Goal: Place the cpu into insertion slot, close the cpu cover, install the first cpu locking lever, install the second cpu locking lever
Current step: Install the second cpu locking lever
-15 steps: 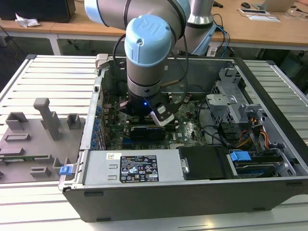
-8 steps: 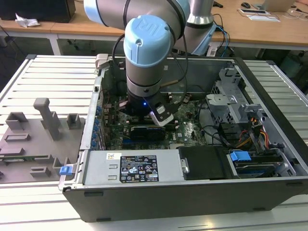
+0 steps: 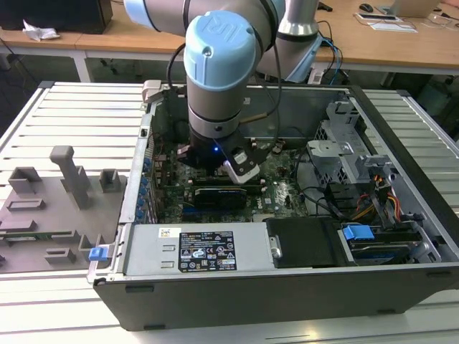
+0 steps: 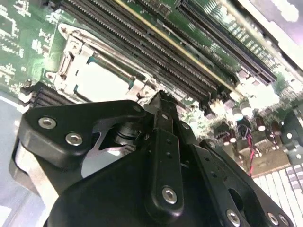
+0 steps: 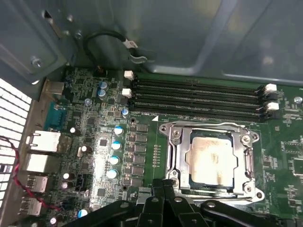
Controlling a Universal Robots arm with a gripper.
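The cpu (image 5: 211, 161), a dull silver square, lies in the insertion slot on the green board, hiding the pin field. The cpu cover (image 5: 177, 151), a silvery frame, lies flat over it, with the chip's top showing through its window. My gripper (image 5: 163, 183) is shut with nothing between its black fingers, its tip just beside the edge of the cover. In the second wrist view the gripper (image 4: 160, 97) points at the board next to the cpu (image 4: 102, 81) and the cpu cover (image 4: 71, 52). In the exterior view the arm's wrist (image 3: 214, 107) hangs over the open computer case.
Long black memory slots (image 5: 194, 97) run beside the socket, close to the grey case wall (image 5: 165, 33). Blue-topped capacitors (image 5: 113, 151) stand on the socket's other side. A black expansion card (image 3: 215, 195), the power supply (image 3: 193, 251) and a drive cage (image 3: 344, 158) crowd the case.
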